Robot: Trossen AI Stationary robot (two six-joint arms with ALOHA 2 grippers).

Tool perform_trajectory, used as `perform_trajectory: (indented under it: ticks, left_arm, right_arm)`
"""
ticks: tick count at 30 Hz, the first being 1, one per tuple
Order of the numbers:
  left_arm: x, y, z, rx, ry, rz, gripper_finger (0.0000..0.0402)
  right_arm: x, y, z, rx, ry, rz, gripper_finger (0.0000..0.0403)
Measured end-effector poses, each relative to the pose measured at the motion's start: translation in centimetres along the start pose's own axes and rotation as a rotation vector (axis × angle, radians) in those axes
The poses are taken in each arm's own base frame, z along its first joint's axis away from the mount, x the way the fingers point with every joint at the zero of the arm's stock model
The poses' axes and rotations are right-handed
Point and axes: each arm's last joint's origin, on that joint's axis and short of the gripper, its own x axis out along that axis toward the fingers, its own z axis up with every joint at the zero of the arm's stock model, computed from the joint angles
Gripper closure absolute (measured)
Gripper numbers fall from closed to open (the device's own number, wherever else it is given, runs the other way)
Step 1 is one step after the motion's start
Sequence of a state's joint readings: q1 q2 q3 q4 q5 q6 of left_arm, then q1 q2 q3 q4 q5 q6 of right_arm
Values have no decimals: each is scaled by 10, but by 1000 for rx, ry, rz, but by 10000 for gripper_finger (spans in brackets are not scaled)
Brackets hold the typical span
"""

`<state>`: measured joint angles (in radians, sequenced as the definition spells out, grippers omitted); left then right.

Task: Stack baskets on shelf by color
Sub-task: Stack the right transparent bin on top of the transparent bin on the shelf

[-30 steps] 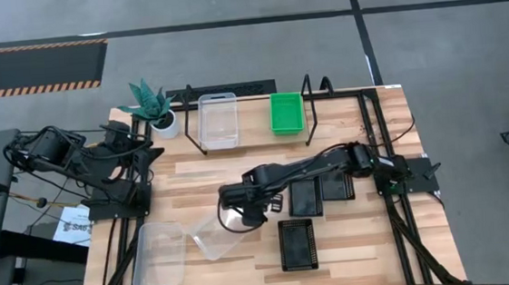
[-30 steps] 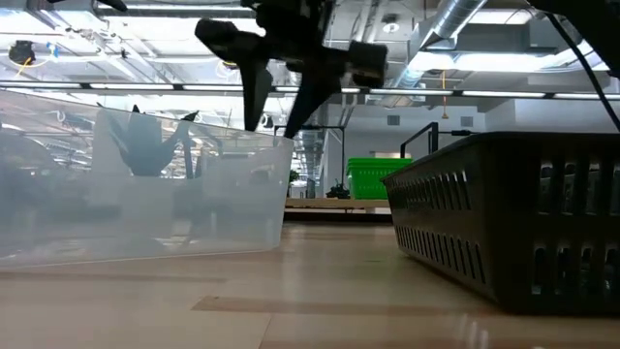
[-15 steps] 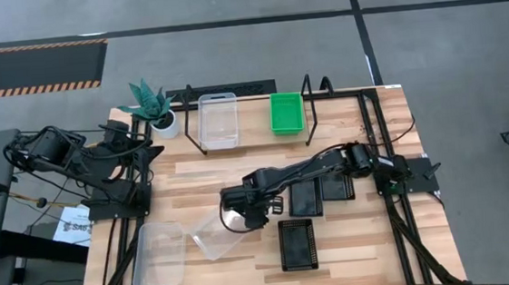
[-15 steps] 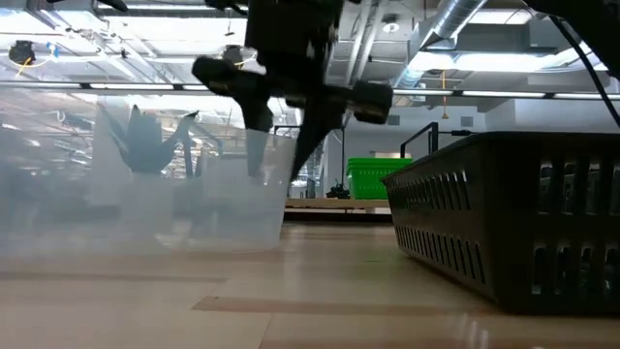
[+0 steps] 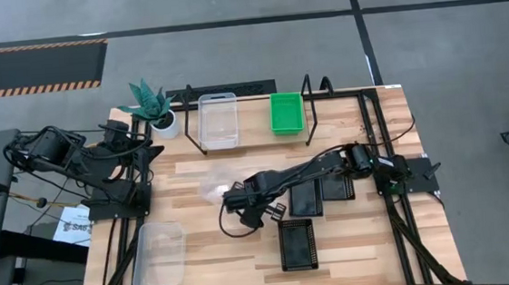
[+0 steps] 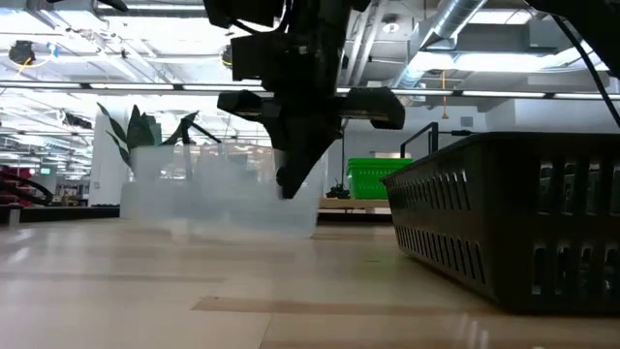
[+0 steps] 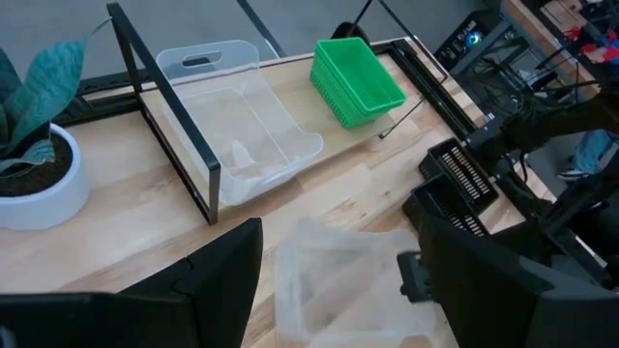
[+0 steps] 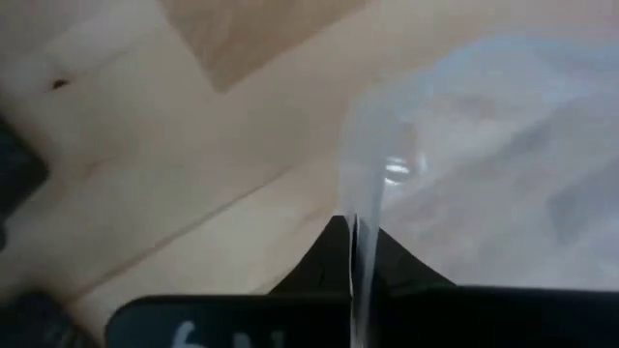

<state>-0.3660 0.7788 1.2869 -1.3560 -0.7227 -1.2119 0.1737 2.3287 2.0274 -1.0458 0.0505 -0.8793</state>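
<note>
- Left gripper (image 5: 150,151) waits at the bench's (image 5: 354,253) left edge near the potted plant (image 5: 153,105), fingers spread wide, holding nothing.
- One clear basket (image 5: 160,255) lies at the front left.
- Right gripper (image 5: 233,199) pinches the wall of another clear basket (image 5: 217,184) mid-bench.
- On the shelf (image 5: 256,135): a clear basket (image 5: 218,121), then a green basket (image 5: 285,112).
- Black baskets (image 5: 299,244) lie toward the right.

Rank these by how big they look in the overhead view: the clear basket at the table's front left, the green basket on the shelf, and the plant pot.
1. Clear basket, largest.
2. Green basket.
3. Plant pot, smallest.
</note>
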Motion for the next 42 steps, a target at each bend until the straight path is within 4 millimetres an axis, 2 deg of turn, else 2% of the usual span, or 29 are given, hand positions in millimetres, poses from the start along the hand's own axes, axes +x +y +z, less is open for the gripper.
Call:
perform_trajectory:
  ticks: [3,6,10,12,16,20,22,24,26,29,32,37,42]
  left_arm:
    - [0,0,0,3,0,0,136]
    - [0,0,0,14,0,0,136]
    - [0,0,0,22,0,0,136]
    - [0,0,0,22,0,0,136]
    - [0,0,0,21,0,0,136]
    - [0,0,-1,21,18,-8,136]
    - [0,0,-1,26,27,-11,136]
    - [0,0,-1,33,28,-11,136]
    - [0,0,-1,37,28,-11,136]
    - [0,0,-1,36,27,-11,136]
    - [0,0,-1,37,27,-11,136]
    - [0,0,-1,37,25,-11,136]
    - [0,0,-1,19,25,-11,136]
  right_arm:
    - [-3,3,5,66,-11,9,395]
    - [-17,4,14,112,-79,48,398]
    - [-43,-3,20,182,-171,77,400]
    - [-62,-10,17,238,-204,86,400]
    - [-105,-29,1,387,-357,27,401]
    - [-171,-44,-20,518,-637,-85,401]
    - [-197,-50,-31,563,-735,-167,402]
    - [-216,-57,-45,643,-773,-268,402]
    - [-223,-68,-60,739,-774,-381,402]
    - [-218,-85,-87,889,-684,-507,402]
    - [-192,-105,-107,1009,-608,-525,402]
    - [-136,-126,-115,1054,-504,-486,402]
    - [-117,-131,-119,1022,-394,-491,402]
